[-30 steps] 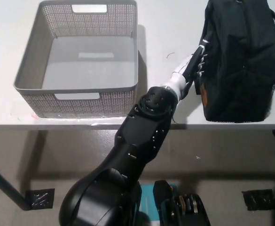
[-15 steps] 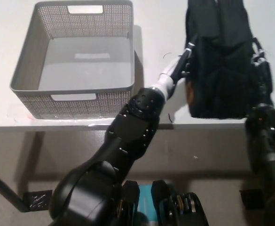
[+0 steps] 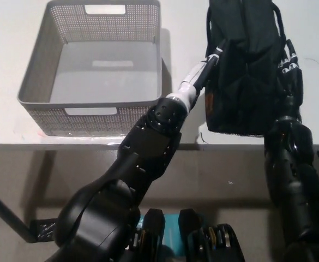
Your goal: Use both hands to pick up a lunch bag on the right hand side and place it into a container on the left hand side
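The black lunch bag (image 3: 244, 71) stands upright at the right of the white table (image 3: 184, 22), close to the front edge. My left hand (image 3: 212, 57), white at the wrist, presses flat against the bag's left side. My black right hand (image 3: 290, 73) presses against its right side, so the bag is clamped between the two. I cannot tell whether the bag's bottom touches the table. The grey mesh container (image 3: 88, 102) sits at the left, with nothing inside.
A narrow strip of table separates the container's right wall from the bag. The table's front edge (image 3: 66, 146) runs just below both. Beyond the edge lies the floor, with a table leg (image 3: 6, 221) at the lower left.
My right arm has come in from the bottom right and its hand now lies on the bag's right side. The bag, pressed between both hands, has shifted left toward the container.
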Action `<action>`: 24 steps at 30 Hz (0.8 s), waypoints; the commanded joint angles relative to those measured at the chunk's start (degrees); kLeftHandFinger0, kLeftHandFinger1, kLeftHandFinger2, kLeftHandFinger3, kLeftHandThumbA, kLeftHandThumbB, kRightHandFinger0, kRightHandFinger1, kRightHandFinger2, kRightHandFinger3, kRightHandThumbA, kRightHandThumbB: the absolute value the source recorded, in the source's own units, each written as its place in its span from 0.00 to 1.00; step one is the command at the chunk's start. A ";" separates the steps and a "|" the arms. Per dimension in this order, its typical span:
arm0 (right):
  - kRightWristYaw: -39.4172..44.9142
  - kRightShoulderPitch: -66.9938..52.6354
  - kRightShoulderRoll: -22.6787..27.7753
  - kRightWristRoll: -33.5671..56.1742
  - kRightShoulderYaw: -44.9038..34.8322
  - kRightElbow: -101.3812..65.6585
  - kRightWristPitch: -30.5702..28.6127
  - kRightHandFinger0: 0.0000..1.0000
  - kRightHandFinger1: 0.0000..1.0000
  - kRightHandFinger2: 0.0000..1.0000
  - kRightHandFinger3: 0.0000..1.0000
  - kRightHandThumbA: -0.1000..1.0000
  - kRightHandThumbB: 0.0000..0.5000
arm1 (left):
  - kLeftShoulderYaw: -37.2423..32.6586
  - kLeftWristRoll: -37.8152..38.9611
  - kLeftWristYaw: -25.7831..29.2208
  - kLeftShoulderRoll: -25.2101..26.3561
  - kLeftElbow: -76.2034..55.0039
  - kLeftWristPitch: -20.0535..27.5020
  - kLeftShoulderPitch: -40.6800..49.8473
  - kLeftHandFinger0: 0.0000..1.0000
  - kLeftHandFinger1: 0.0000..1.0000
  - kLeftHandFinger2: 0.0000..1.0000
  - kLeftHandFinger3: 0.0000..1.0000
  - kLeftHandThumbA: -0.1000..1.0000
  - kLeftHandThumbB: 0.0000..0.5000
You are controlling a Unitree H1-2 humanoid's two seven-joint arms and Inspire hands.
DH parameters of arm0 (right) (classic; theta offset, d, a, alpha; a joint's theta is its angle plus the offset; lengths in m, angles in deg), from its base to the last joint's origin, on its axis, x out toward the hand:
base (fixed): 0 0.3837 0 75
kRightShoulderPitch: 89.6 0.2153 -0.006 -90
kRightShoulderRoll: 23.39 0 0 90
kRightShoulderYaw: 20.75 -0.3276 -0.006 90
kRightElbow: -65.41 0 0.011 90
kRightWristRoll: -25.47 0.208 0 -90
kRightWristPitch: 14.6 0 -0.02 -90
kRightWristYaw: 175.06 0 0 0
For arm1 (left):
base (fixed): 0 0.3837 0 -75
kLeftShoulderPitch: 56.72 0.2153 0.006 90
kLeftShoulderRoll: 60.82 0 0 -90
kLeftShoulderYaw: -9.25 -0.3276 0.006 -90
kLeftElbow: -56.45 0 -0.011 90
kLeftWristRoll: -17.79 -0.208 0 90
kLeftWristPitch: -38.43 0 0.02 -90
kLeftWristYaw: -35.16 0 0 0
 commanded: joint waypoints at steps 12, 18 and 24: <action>-2.19 -6.16 -2.93 -3.25 6.55 -18.18 9.96 1.00 1.00 1.00 1.00 1.00 0.10 | -2.45 -1.42 -9.17 -5.96 -1.55 -0.32 -3.13 1.00 1.00 1.00 1.00 1.00 0.64; -4.84 -13.10 -5.85 -5.06 8.96 -25.09 12.11 1.00 1.00 1.00 1.00 1.00 0.09 | -4.70 -1.95 -9.96 -5.93 -11.24 -5.04 5.33 1.00 1.00 1.00 1.00 1.00 0.58; -5.18 -12.88 -5.83 -4.46 10.46 -25.30 15.63 1.00 1.00 1.00 1.00 1.00 0.08 | -4.83 -1.49 -8.61 -4.78 -16.89 -9.92 8.31 1.00 1.00 1.00 1.00 1.00 0.59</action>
